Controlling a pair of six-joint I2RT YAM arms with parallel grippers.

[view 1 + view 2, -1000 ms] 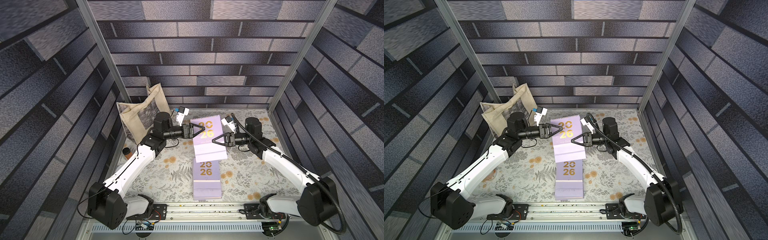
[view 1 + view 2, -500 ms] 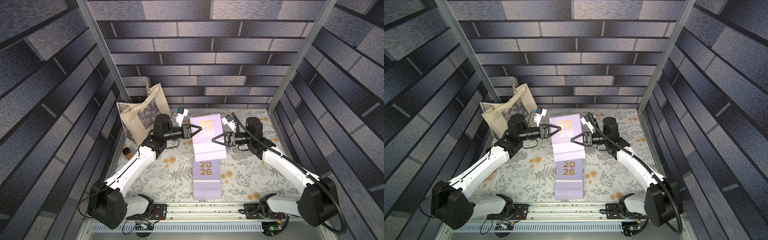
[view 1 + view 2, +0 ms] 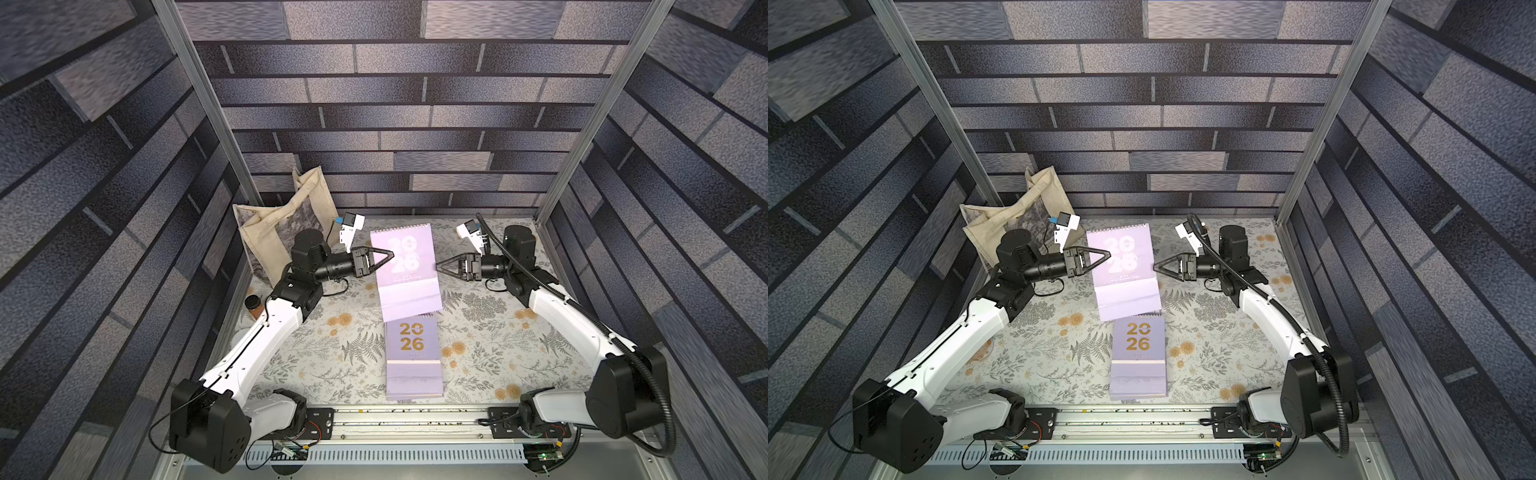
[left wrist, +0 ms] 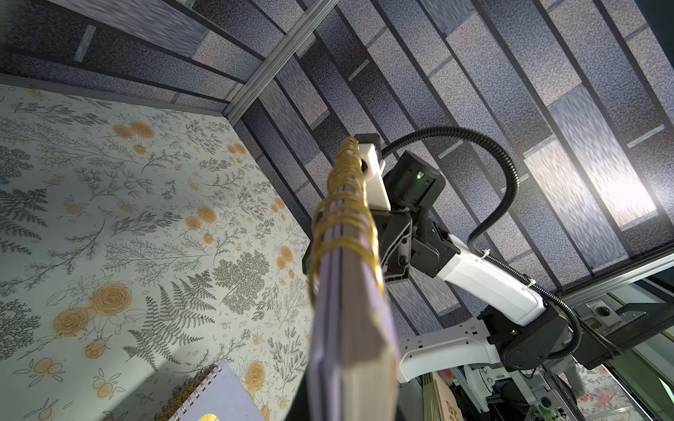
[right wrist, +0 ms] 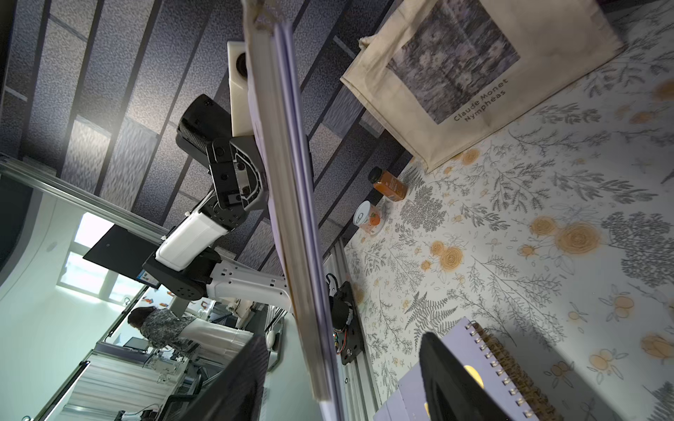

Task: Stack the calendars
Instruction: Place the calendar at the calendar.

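— Brick-print booth (image 3: 415,83), floral-cloth bench (image 3: 332,345). Task item where?
— Lavender lifted calendar (image 3: 409,286): up off the bench, between both arms, wire spiral (image 3: 401,227) at the far end, gold numerals facing up. Calendar stack (image 3: 413,361): flat near the front rail, just behind it. Tote bag (image 3: 282,232) back-left, not part of this.
— End effectors?
— Left end effector (image 3: 390,255): clamped on the lifted calendar's left long edge, about mid-cover. Right end effector (image 3: 439,266): at the opposite edge, jaws parted, no pinch visible in the right wrist view.
— So a one-sided hold. Handling?
— Probably light. Stiff board covers, thin page block, seen edge-on in the left wrist view. Near flap possibly loose, so some risk of sag or swing. Smooth cover, likely to pivot in a single pinch.
— Best spot to grab?
— Long side edge, mid-length, clear of the wire spiral: bendy, snag risk. Pinch across the full thickness, never a single sheet. Low, level set-down onto the calendar stack, spirals lined up; otherwise probably a skewed pile.
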